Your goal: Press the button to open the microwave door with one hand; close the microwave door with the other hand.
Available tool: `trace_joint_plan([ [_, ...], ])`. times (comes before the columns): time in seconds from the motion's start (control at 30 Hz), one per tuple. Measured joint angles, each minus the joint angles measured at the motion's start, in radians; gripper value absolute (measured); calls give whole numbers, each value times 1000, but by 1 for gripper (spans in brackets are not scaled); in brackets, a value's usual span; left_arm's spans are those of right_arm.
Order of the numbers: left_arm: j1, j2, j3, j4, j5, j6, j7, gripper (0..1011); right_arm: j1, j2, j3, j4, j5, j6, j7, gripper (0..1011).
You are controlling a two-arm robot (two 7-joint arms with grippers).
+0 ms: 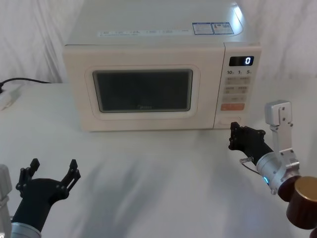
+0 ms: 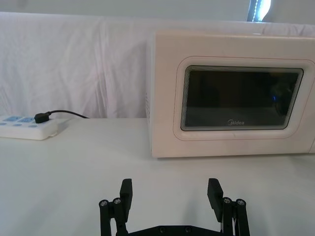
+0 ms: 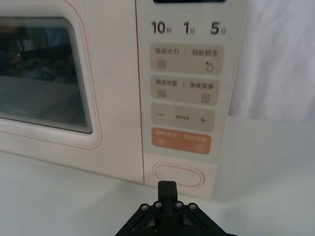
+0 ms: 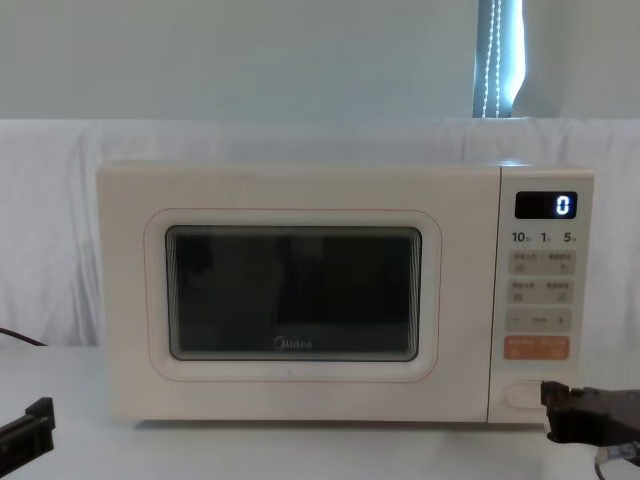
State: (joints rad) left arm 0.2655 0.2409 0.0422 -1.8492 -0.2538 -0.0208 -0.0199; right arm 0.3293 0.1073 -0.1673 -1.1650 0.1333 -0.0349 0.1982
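The right hand [image 3: 167,189], fingers pressed together, is hovering just before the wide cream oblong button [image 3: 178,175] of the boxy cream microwave [image 1: 148,74]; its cream dark-windowed door [image 1: 143,89] is sitting flush. The left hand [image 1: 52,171], fingers spread apart, is waiting near the white table's [image 1: 148,178] front left corner.

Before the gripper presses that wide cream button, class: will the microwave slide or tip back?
Probably neither. The microwave looks boxy and wide, flat on the table, so likely heavy enough to stay. The button sits low on the panel, so the shut right gripper gains little tipping leverage. It could skid slightly on the smooth tabletop.
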Motion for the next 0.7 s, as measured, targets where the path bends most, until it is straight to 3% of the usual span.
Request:
trace_joint_plan([
  [0.7,0,0,0,0,0,0,0,1001,108,-14,-3,167,-20,-28,-12,0],
])
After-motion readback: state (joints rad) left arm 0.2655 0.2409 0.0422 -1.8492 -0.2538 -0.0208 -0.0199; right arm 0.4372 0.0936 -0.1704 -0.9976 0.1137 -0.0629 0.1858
